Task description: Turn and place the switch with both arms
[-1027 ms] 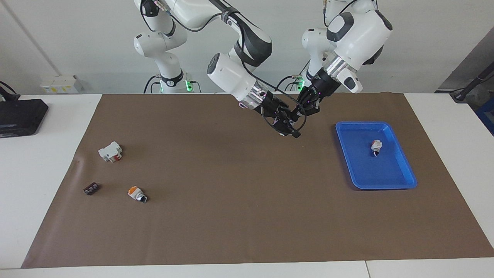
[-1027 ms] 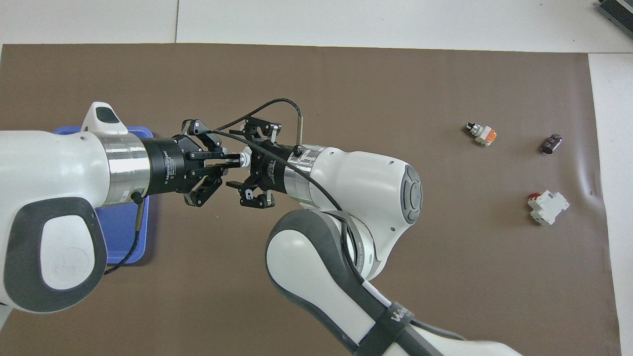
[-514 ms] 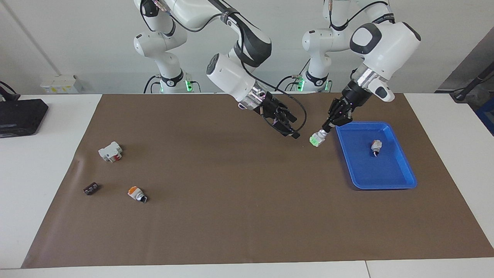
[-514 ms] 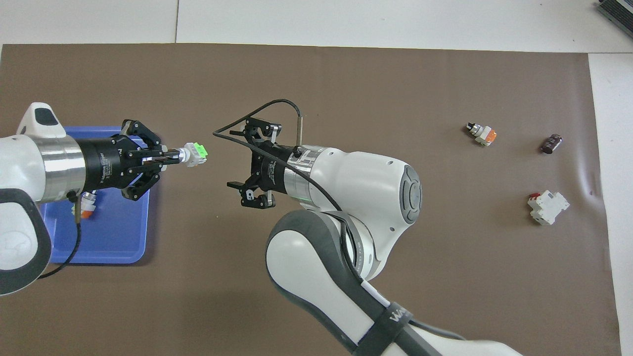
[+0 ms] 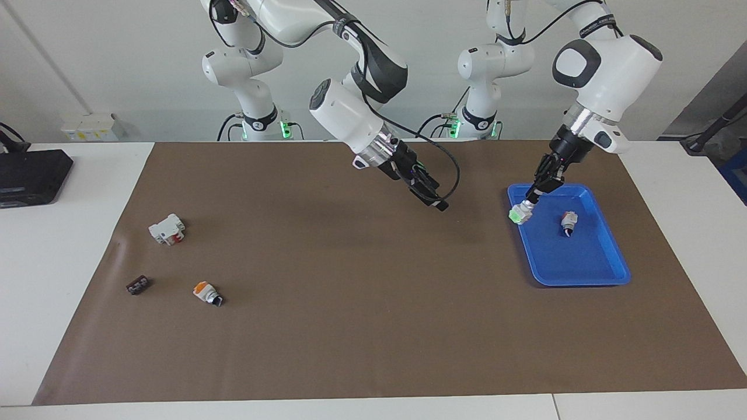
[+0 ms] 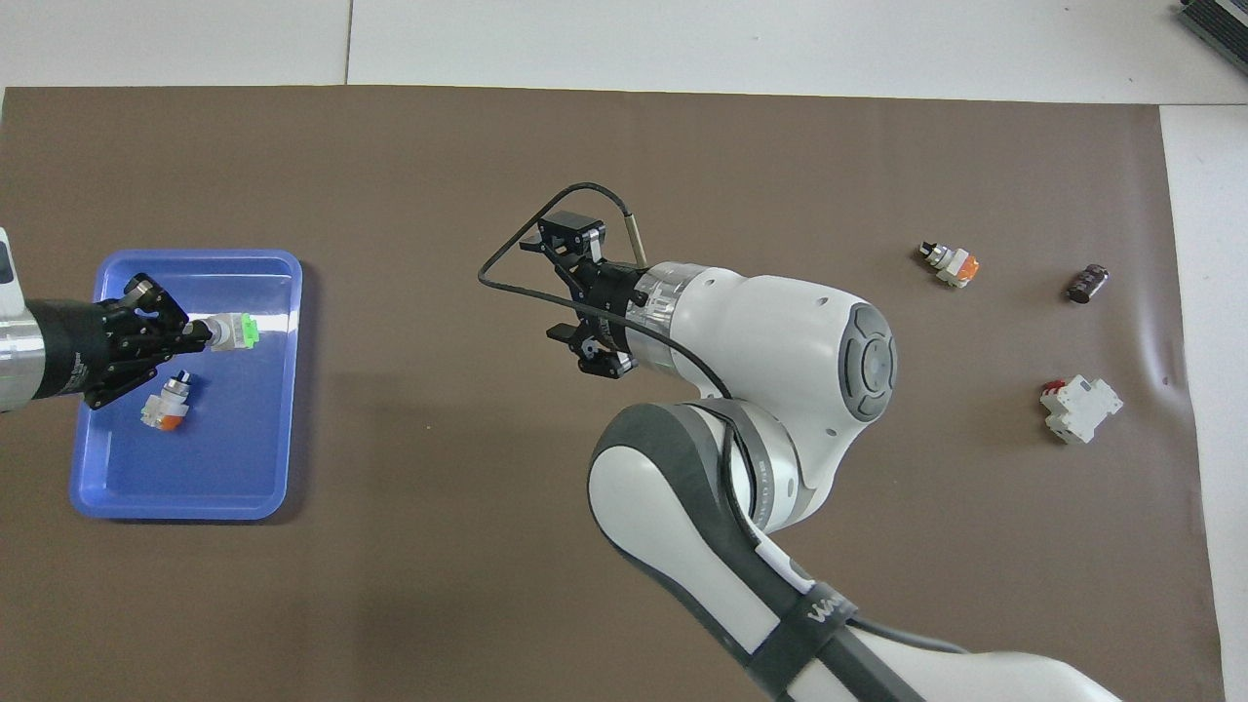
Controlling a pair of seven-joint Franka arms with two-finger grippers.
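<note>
White table (image 5: 76,233); brown mat (image 5: 350,303) on it, black box (image 5: 32,175) at edge.

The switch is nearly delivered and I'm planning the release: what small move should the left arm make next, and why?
Probably lower it a little farther into the tray. The left gripper is shut on the switch, which hangs over the tray near its edge, beside the other switch lying inside. The facing view shows it not yet set down. The right gripper is moving, open, over the mat.
</note>
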